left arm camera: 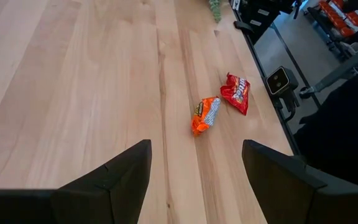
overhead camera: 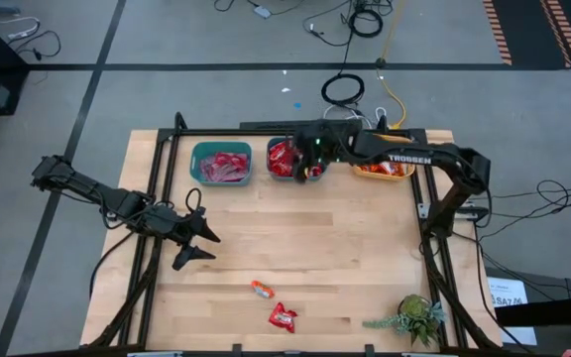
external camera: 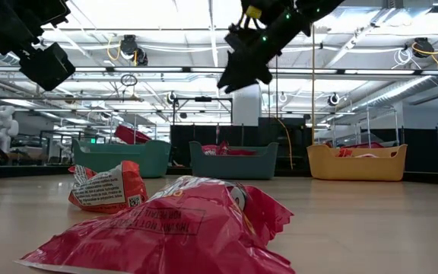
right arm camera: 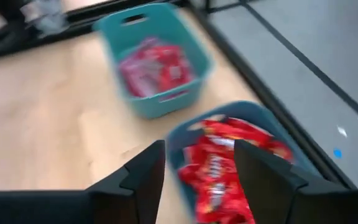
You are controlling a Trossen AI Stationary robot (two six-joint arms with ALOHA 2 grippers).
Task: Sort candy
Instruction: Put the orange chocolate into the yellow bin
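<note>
My left gripper (overhead camera: 198, 244) hangs open and empty near the bench's left edge. Two sweets remain by the front edge: the orange one (overhead camera: 263, 289), then the red one (overhead camera: 283, 317), both right of that nearer gripper. My right gripper (overhead camera: 310, 171) hovers open and empty over the middle bin (overhead camera: 272, 162) at the back edge.

Pale wood counter (overhead camera: 345, 248); two teal bins (overhead camera: 221, 164) and a yellow bin (overhead camera: 385, 171); loose candy (overhead camera: 283, 317) red and orange (shiny wrappers).
</note>
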